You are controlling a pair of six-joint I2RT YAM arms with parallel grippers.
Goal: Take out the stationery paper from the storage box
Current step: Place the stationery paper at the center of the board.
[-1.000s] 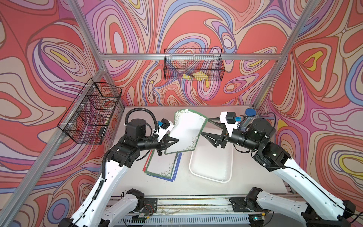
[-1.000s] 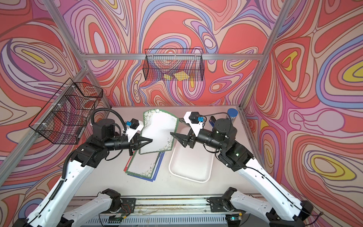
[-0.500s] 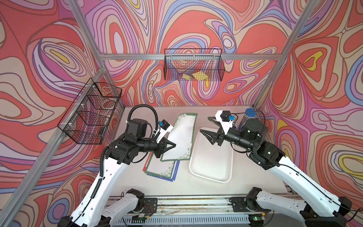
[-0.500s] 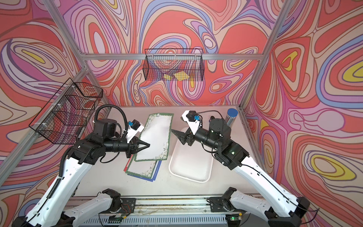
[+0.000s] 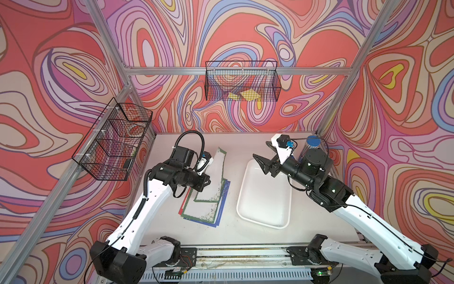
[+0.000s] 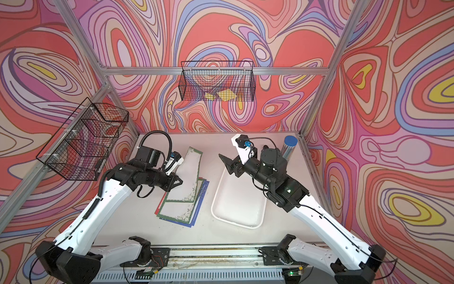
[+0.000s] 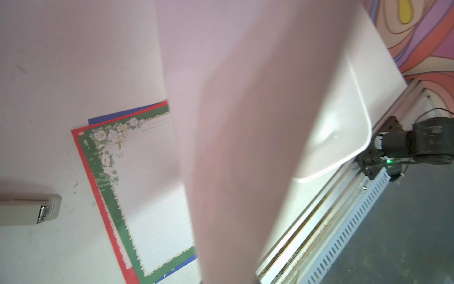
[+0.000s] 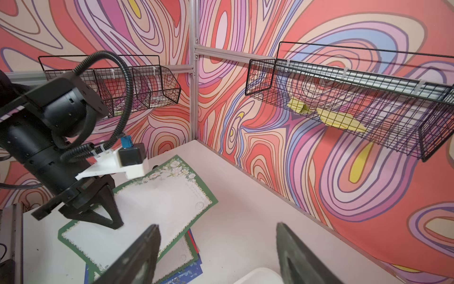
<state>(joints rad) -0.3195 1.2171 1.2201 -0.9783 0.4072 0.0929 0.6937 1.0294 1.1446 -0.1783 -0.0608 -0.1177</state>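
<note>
The left arm (image 5: 147,204) and right arm (image 5: 368,221) wear white shells over black joints. Behind the left pincer (image 5: 208,182), a ribbed black cable (image 5: 191,132) loops above a white camera bracket (image 5: 205,162) with a blue plug (image 5: 203,155); behind the right pincer (image 5: 260,148) sit a matching bracket (image 5: 282,152) and cylindrical black motors (image 5: 312,162).

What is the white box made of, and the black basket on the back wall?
The storage box looks like smooth, glossy white plastic: light glints off its rounded corners. The basket is probably thin metal wire with a black coating, since you can see the wall through its grid.
</note>
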